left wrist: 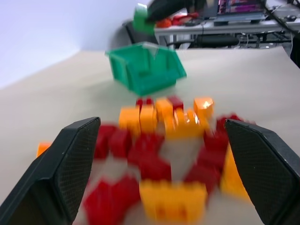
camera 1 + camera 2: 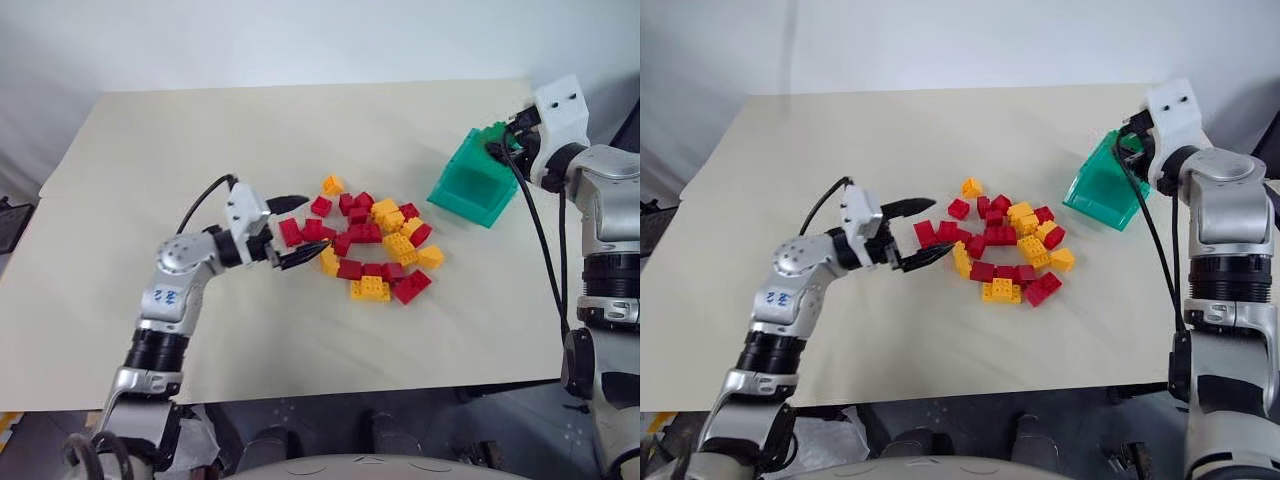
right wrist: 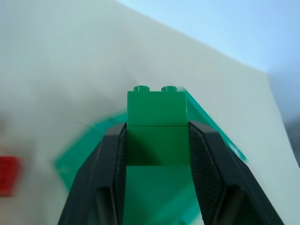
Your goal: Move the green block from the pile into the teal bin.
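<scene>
The right claw (image 3: 157, 140) is clamped on the green block (image 3: 157, 108), its two fingers pressed against the block's sides with the studs pointing up. It holds the block over the teal bin (image 2: 470, 185), which sits on the surface (image 2: 200, 150) well to the right of the pile (image 2: 370, 240).

The step in hand looks like the release. To do it well, the block should be over the bin's hollow rather than its rim or the sloped front before the fingers part (a drop onto the edge could bounce it back onto the surface). A lower, steadier hand would make the fall short and sure.

The left claw (image 2: 292, 232) hangs just beside the pile's left edge, fingers spread wide with nothing between them. It touches no brick that I can tell and is best kept out of the way.

The right wrist view shows the grip itself plainly, fingers on both sides of the block, which the head views hide behind the wrist. The left wrist view looks across the red and yellow bricks to the bin, with the block held above it.
</scene>
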`<state>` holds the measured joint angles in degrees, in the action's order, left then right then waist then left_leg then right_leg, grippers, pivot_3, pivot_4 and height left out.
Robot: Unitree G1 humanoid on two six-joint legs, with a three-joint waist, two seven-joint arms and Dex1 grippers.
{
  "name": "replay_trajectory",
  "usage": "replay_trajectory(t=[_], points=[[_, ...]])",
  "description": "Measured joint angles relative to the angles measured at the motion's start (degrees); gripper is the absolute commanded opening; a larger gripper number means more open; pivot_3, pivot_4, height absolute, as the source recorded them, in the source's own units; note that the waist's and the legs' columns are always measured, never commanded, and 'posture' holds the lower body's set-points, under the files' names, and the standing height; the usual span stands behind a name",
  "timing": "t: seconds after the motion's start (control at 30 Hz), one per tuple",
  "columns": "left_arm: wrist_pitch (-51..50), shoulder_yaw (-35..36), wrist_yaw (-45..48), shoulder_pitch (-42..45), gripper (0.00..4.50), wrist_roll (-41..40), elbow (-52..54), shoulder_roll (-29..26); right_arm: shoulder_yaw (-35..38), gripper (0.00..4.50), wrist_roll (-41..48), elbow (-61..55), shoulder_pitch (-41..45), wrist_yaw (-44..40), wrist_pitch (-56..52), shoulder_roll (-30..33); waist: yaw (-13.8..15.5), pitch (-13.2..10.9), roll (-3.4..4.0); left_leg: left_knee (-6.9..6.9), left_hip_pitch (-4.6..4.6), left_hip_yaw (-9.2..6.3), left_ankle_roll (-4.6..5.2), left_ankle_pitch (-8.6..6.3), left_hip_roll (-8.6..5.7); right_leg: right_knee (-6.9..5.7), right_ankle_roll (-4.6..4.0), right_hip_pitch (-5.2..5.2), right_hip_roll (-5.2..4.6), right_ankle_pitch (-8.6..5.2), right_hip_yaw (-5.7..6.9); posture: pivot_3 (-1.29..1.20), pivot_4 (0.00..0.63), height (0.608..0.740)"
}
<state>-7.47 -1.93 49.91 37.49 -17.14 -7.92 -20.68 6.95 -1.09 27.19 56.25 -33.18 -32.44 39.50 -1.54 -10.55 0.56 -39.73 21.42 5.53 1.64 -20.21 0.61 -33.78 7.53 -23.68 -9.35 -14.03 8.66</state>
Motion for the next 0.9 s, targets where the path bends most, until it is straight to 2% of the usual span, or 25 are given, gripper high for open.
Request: replay_trajectory(t=[0.2, 0.3, 0.4, 0.6, 0.9], points=[[1.05, -2.16, -3.10, 6.48, 4.50, 3.49, -6.85, 3.87, -2.15, 1.47, -1.55, 23.51, 6.80, 3.80, 13.66, -2.83, -0.47, -0.01, 0.02, 0.10, -0.10, 0.15, -0.04, 0.05, 0.03, 0.00, 0.00, -0.01, 0.04, 0.00, -0.03, 0.00, 0.150, 0.740], [1.27, -2.72, -4.32, 7.96, 4.50, 4.89, -9.43, 4.72, -2.29, 1.47, -2.02, 30.62, 9.46, 4.85, 17.96, -3.83, -0.28, -0.02, 0.03, 0.11, -0.06, 0.13, -0.04, 0.05, 0.05, 0.04, 0.00, -0.01, 0.04, 0.00, -0.02, 0.00, 0.150, 0.740], [0.99, -3.35, -5.40, 9.51, 4.50, 5.65, -10.51, 5.54, -2.86, 2.48, -2.43, 35.33, 11.15, 5.22, 20.22, -4.65, -0.06, -0.02, 0.03, 0.11, -0.03, 0.07, -0.04, 0.05, 0.07, 0.05, 0.01, -0.01, 0.03, 0.00, 0.00, 0.00, 0.150, 0.740], [-1.28, -3.68, -5.18, 9.43, 4.50, 5.99, -10.01, 5.16, -3.89, 4.48, -2.44, 36.30, 11.16, 4.68, 21.34, -4.96, -0.03, -0.03, 0.05, 0.11, 0.04, -0.04, -0.03, 0.05, 0.08, 0.06, 0.01, -0.01, 0.02, 0.00, 0.09, 0.00, 0.150, 0.740], [-2.28, -3.64, -4.01, 9.06, 4.50, 5.93, -8.37, 4.91, -4.22, 4.48, -2.41, 33.30, 10.37, 3.31, 22.72, -4.34, -0.07, -0.03, 0.05, 0.09, 0.03, -0.04, -0.04, 0.05, 0.08, 0.04, 0.01, -0.01, 0.03, 0.00, 0.09, 0.00, 0.150, 0.740]])
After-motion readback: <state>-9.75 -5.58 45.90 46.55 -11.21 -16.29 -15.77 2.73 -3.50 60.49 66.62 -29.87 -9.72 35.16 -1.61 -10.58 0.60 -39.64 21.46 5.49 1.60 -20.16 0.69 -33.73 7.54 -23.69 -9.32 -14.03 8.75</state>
